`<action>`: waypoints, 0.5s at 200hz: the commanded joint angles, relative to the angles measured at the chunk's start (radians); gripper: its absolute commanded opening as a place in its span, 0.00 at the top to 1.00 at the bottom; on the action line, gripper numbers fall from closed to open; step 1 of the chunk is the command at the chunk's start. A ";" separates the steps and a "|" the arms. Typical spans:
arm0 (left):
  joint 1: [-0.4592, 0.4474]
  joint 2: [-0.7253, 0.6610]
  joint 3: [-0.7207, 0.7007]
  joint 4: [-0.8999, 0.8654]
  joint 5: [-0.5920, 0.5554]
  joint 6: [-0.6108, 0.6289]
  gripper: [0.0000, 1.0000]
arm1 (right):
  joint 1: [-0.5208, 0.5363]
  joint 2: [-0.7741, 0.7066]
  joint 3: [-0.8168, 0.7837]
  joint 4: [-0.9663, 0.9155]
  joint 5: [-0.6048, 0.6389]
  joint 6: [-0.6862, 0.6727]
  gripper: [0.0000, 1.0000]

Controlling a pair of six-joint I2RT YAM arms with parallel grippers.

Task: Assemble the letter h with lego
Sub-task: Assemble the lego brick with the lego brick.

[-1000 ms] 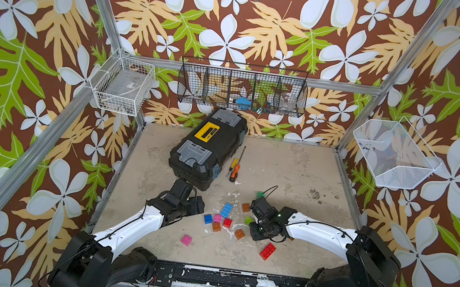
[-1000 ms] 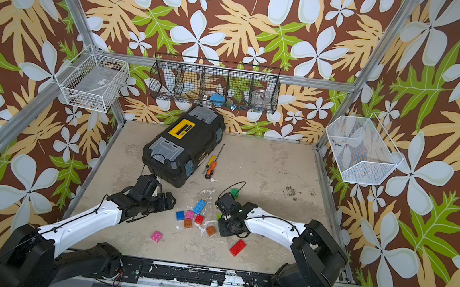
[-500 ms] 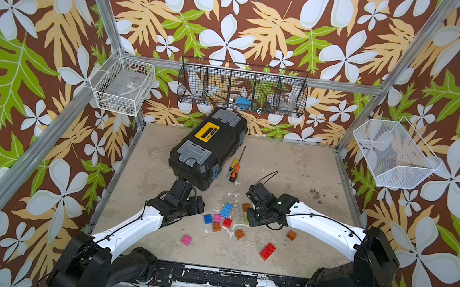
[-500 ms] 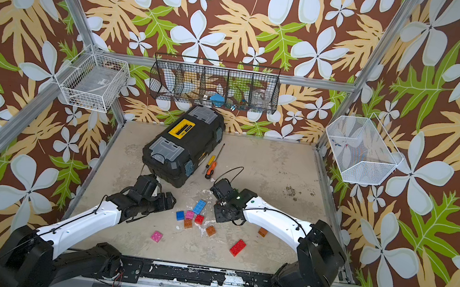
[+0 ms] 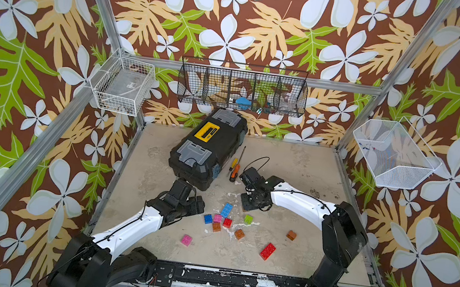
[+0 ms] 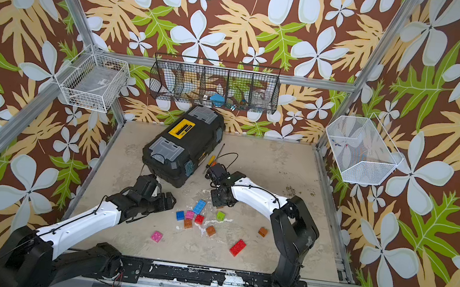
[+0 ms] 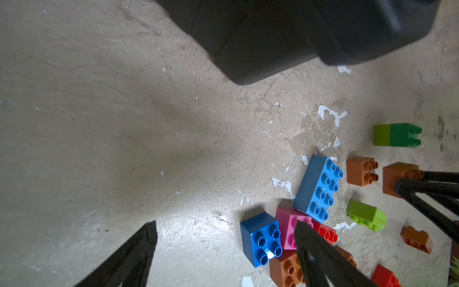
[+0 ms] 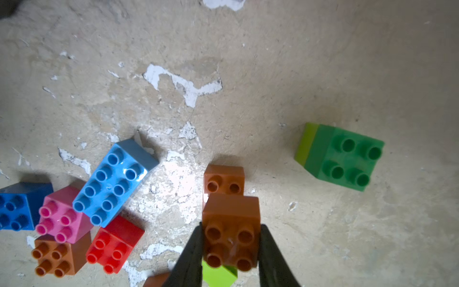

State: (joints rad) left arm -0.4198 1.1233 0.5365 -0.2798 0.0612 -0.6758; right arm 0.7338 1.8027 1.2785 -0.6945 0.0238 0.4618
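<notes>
Fingers (image 8: 191,253) of the right gripper (image 8: 231,226) pinch one orange-brown brick (image 8: 231,213); the left gripper (image 7: 224,223) stands spread and empty beside the pile (image 7: 293,228) on the table (image 5: 294,170). No letter h exists yet, so nearly all remains to do. Nearest lie a long red brick (image 5: 267,251) and a pink brick (image 5: 186,240). Farther lie four more orange-brown, one red, one pink, two blue and one lime. Farthest, it seems, is the only joined pair, green on lime (image 8: 340,156).

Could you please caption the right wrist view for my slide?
Right gripper grips an orange-brown brick; other lego lies scattered nearby.
</notes>
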 commanded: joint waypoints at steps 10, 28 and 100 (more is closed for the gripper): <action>0.003 0.003 -0.001 0.011 0.006 0.013 0.09 | -0.004 0.007 -0.016 0.022 -0.051 -0.025 0.70; 0.003 0.005 -0.001 0.011 0.006 0.013 0.09 | -0.005 0.018 -0.013 0.024 -0.058 -0.029 0.70; 0.003 0.000 -0.001 0.013 0.009 0.014 0.09 | -0.030 0.064 -0.015 0.043 -0.074 -0.041 0.71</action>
State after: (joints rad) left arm -0.4198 1.1259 0.5365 -0.2768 0.0650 -0.6762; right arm 0.7071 1.8427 1.2694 -0.6460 -0.0536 0.4313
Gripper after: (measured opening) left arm 0.907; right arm 0.329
